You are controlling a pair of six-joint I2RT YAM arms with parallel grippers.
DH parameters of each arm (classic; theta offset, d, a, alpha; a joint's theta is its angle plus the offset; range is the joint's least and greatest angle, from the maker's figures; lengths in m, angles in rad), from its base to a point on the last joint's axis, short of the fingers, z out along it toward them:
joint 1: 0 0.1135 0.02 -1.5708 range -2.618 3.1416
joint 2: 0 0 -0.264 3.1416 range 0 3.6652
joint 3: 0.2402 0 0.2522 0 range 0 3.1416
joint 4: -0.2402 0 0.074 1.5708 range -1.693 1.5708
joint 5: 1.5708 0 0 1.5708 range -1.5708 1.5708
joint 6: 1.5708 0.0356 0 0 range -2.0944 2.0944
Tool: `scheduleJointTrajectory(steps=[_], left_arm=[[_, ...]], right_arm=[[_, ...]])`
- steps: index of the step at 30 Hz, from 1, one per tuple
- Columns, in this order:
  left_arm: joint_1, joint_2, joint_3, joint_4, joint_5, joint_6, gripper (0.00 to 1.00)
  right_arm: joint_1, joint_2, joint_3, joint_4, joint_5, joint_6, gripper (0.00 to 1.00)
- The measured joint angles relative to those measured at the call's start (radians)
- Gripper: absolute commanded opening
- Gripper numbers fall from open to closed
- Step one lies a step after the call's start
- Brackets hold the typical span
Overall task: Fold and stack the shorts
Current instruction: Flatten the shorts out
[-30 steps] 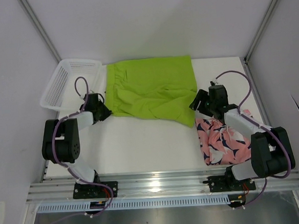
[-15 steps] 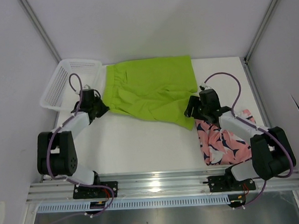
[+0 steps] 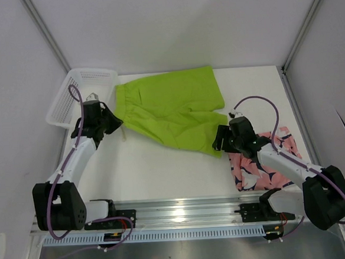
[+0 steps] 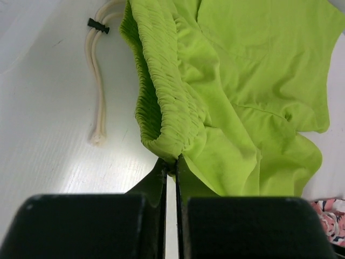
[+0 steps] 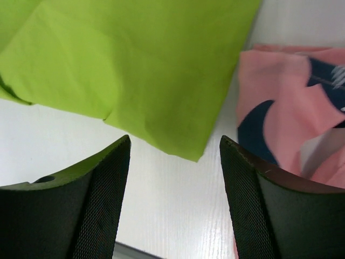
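Lime-green plain fabric shorts [image 3: 171,109]: spread on white table [image 3: 163,171], far middle, ribbed waistband at left, leg hems toward right. Left gripper [image 4: 171,163]: jaws pressed together, pinching near corner of waistband, fabric bunched at the tips. Cream drawstring [image 4: 97,86]: trailing on table beside waistband. Right gripper [image 5: 175,148]: fingers spread wide, holding nothing, poised at near right leg hem; hem corner between the fingers in wrist view, contact not discernible. Pink fabric shorts with navy-and-white print [image 3: 249,174]: crumpled at near right, just beside green hem. White plastic mesh basket [image 3: 69,98]: far left corner, beside waistband.
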State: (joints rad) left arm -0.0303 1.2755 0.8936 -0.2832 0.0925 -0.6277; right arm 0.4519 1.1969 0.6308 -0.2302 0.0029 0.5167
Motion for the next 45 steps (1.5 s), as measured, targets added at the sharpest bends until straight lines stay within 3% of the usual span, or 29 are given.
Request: scheduleJointTrajectory(steps=[12,14,15,16,19,22,28,33,42,45], left_arm=[[0.003,-0.026,0.033,-0.065,0.028,0.0,0.0],[0.008,-0.025,0.043,-0.076,0.034,0.001,0.0],[0.01,-0.024,0.052,-0.082,0.037,0.002,0.0],[0.012,-0.023,0.062,-0.087,0.042,0.004,0.0],[0.014,-0.019,0.1,-0.108,0.048,0.01,0.0],[0.014,-0.019,0.135,-0.138,0.049,0.024,0.0],[0.015,-0.033,0.153,-0.229,-0.005,0.07,0.0],[0.016,-0.045,0.149,-0.274,-0.042,0.089,0.0],[0.016,-0.027,0.163,-0.325,-0.113,0.113,0.0],[0.016,-0.019,0.162,-0.33,-0.129,0.114,0.11]], right_arm=[[0.087,0.079,-0.036,0.049,0.041,0.019,0.65],[0.1,0.104,-0.036,0.048,0.047,0.023,0.61],[0.108,0.109,-0.036,0.049,0.05,0.025,0.56],[0.115,0.11,-0.036,0.049,0.052,0.027,0.39],[0.127,0.108,-0.036,0.056,0.05,0.04,0.12],[0.128,0.08,-0.034,0.042,0.038,0.059,0.05],[0.116,-0.032,0.055,-0.091,-0.004,0.074,0.0],[0.061,-0.022,0.162,-0.171,-0.117,0.067,0.0],[-0.033,-0.002,0.176,-0.28,-0.238,0.04,0.02],[-0.031,0.033,0.171,-0.28,-0.255,0.026,0.05]])
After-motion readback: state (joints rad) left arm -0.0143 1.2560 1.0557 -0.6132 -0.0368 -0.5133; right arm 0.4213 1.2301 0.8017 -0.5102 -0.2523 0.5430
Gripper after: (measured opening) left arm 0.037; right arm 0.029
